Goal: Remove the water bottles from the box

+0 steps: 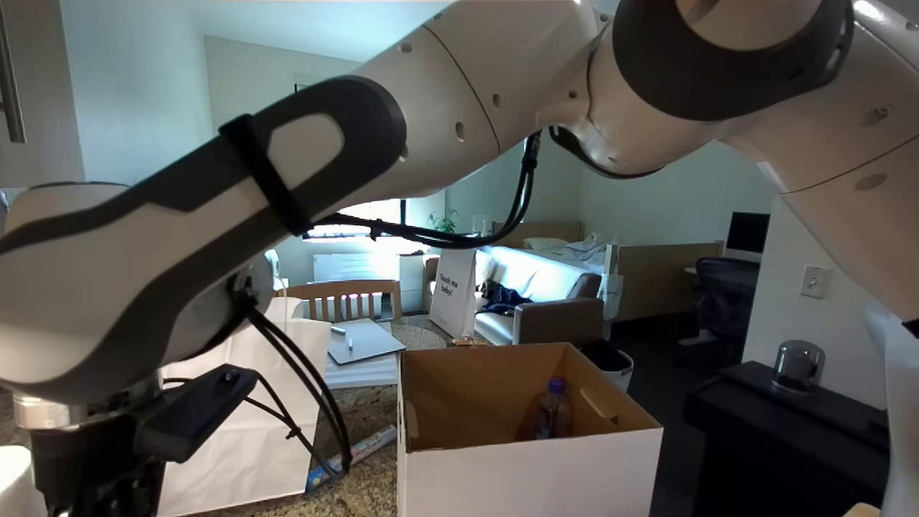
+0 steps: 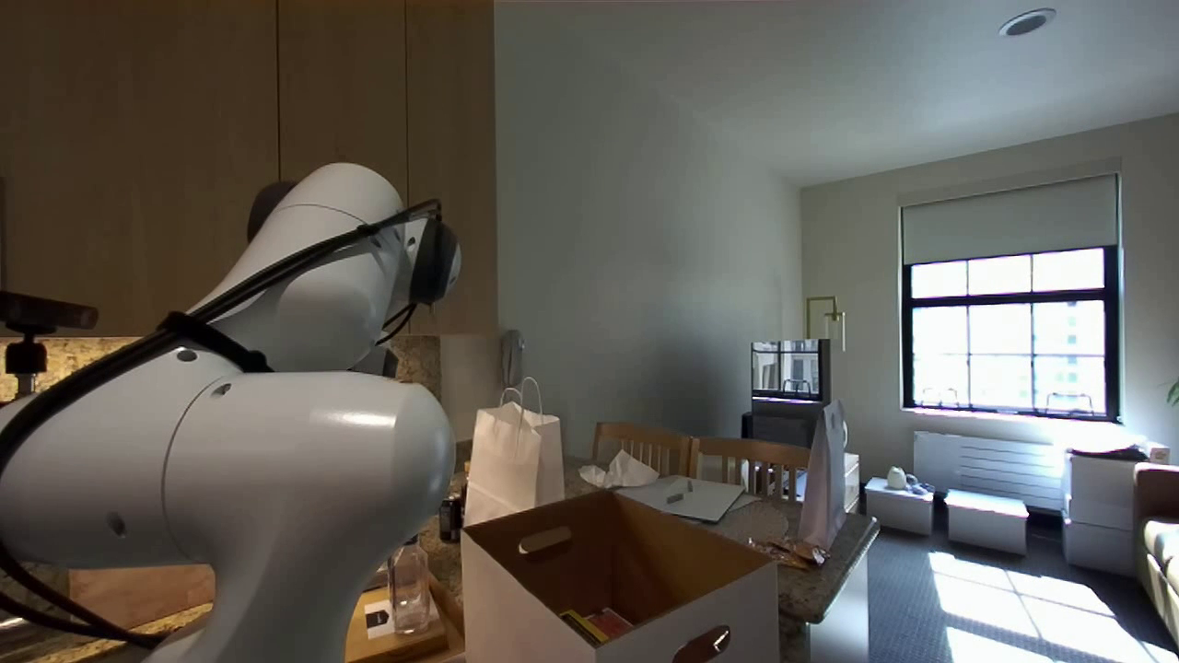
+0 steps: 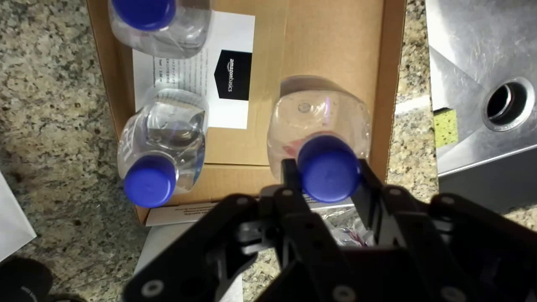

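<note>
Arches an arm [image 1: 452,93] high, with one blue-capped bottle [image 1: 553,416] upright in the open white-sided box [image 1: 528,477], near a white bag [image 1: 237,449].

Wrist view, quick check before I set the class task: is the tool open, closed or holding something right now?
Tool: closed on the blue cap of a clear water bottle.

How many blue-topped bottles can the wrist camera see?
3: a bottle in the gripper, a middle-left bottle, a top-left bottle cut off by the picture's edge. More may be out of view.
</note>
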Controlling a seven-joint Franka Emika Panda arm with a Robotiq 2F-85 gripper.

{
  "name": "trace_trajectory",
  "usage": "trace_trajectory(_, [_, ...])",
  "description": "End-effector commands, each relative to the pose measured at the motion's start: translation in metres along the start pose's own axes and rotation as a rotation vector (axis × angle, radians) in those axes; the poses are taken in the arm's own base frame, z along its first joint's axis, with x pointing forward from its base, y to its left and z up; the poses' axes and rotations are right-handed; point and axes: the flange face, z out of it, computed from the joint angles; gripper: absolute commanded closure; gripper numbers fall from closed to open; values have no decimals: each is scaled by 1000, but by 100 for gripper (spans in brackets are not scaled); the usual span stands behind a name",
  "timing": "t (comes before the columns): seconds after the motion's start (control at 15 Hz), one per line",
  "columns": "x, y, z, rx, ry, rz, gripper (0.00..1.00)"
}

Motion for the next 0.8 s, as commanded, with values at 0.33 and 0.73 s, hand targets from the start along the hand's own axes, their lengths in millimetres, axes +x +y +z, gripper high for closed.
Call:
trace_trajectory(0.33, [-23,15,39,-44,53,15,87])
trace_trajectory(0.73, [-26,20,48,-59,12,8,28])
